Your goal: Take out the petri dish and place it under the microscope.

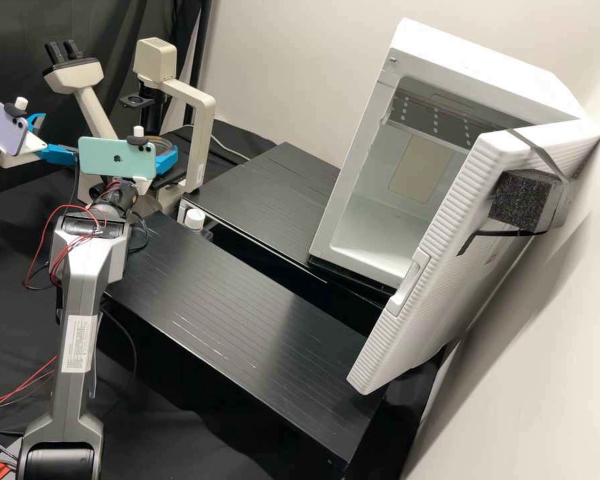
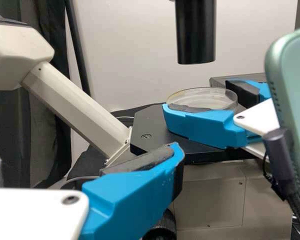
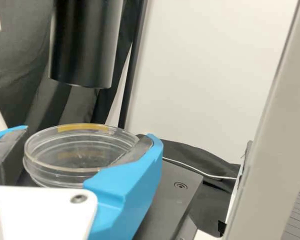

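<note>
One petri dish (image 2: 202, 96) out, clasped by your right gripper (image 3: 90, 131) at the stage (image 2: 152, 127), high view's ten o'clock; setting-down and release seem left

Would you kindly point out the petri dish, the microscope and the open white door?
Petri dish (image 3: 81, 154): right wrist view, middle of clear body.
Microscope (image 1: 201, 143): high view, its cream column.
White door (image 1: 447, 250): high view, its ribbed edge.

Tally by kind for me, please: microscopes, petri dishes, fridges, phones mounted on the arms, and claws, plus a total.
Microscope: 1
Petri dish: 1
White fridge: 1
Phones: 2 (lilac phone, green phone)
Claws: 2 (left claw, right claw)
Total: 7
</note>
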You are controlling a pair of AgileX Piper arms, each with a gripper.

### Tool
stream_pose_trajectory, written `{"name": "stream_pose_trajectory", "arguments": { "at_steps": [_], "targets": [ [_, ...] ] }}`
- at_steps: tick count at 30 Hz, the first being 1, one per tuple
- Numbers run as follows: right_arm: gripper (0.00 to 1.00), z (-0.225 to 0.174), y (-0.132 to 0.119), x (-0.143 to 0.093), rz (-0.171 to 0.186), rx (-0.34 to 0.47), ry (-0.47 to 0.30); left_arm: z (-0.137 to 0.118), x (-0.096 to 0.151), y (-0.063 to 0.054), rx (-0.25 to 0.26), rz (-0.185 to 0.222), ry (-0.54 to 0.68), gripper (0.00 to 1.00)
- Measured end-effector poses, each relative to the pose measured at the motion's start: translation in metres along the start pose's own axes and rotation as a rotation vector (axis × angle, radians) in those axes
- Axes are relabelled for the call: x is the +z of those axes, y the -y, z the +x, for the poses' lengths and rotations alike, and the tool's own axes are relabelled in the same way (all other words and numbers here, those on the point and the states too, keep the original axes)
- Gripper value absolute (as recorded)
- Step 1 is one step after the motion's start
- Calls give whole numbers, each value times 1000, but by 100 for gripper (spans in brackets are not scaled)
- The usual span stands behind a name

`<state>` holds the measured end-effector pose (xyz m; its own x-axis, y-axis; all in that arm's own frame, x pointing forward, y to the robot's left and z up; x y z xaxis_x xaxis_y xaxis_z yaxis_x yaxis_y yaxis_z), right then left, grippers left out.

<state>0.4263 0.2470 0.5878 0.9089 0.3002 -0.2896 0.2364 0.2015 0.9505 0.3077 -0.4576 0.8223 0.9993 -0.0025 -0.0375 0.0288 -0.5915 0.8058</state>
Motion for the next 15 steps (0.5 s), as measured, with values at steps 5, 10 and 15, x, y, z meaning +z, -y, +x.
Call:
{"name": "stream_pose_trajectory", "arguments": {
  "at_steps": [5,10,15],
  "targets": [
    [100,1,-1,1,2,2,18,0,0,0,0,0,0,100],
    [100,1,-1,1,4,2,21,0,0,0,0,0,0,100],
    [100,-1,0,5,-1,-8,26,0,0,0,0,0,0,100]
  ]
}}
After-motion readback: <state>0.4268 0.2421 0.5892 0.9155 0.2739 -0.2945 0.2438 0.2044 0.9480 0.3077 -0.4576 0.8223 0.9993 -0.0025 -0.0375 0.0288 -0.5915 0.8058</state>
